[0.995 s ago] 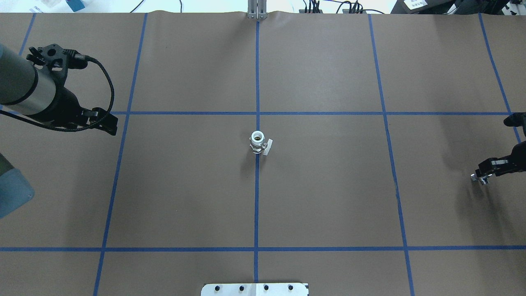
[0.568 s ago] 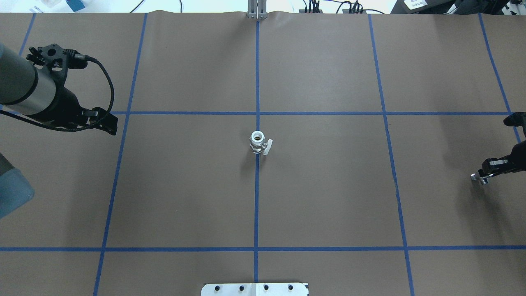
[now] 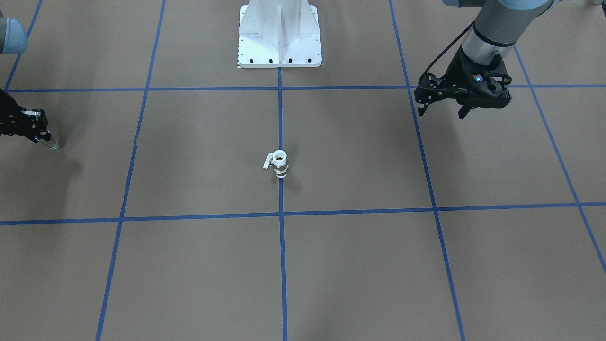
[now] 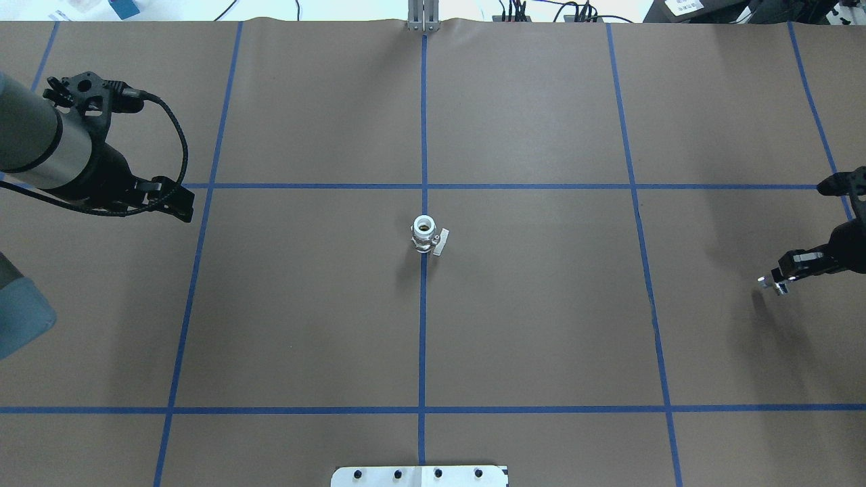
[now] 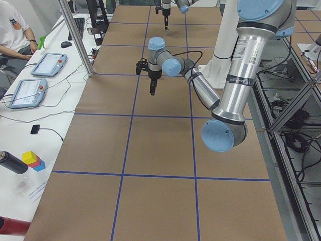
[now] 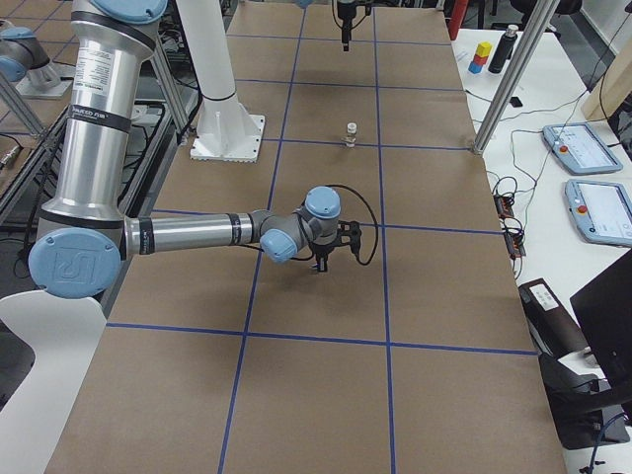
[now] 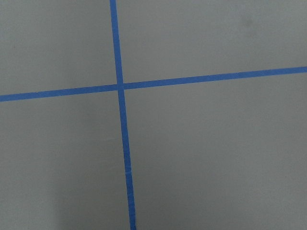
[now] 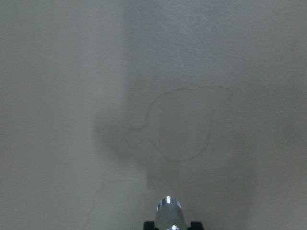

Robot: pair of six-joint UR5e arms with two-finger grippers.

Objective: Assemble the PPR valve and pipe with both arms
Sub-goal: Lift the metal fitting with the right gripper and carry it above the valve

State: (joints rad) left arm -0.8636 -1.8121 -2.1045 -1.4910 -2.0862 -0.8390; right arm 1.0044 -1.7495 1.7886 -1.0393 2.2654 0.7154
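My right tool (image 4: pixel 790 269) is clamped on the pipe (image 4: pixel 772 284). The chrome piece sticks out past the fingertips, rounded end leading, its long axis running on from the tool down toward the counter (image 4: pixel 541 338). My wrist camera shows that shiny tip with only bare brown paper and a soft shadow beyond it, so I judge the pipe is held clear of the surface.

The PPR valve (image 4: pixel 425 235) lies well apart from this tool, off to its left and a little farther from my base. It stands upright on the blue tape (image 4: pixel 422 338) line that runs down the centre. Its open white end faces up and its pale lever juts out on the side facing the pipe. Its long axis is vertical, and the pipe looks close to vertical too, but I judge the two axes must be lined up before anything can mate.

My left tool (image 4: pixel 166 198) hangs over a tape crossing with nothing in it. Its fingers are wide apart. The valve lies to its right, a little closer to my base, and this tool is the nearer of the two. I think it should take the valve.
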